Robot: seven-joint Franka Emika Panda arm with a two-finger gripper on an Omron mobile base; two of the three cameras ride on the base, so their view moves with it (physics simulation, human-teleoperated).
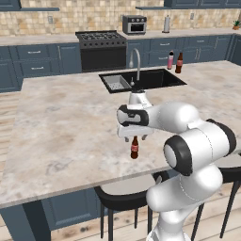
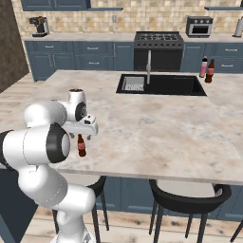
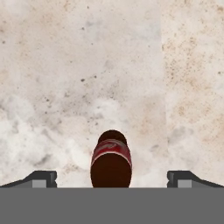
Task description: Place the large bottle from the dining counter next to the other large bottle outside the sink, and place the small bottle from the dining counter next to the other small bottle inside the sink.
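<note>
No text can be read anywhere: the small bottle [image 3: 111, 159] near the counter's near edge wears a red label whose marks are too blurred.

bottle [image 1: 134, 149] top: hidden by hand | label: too small to read

Even, bright rendered light with faint, soft shadows, no glare, and slightly coarse, soft-edged detail in all views.
</note>
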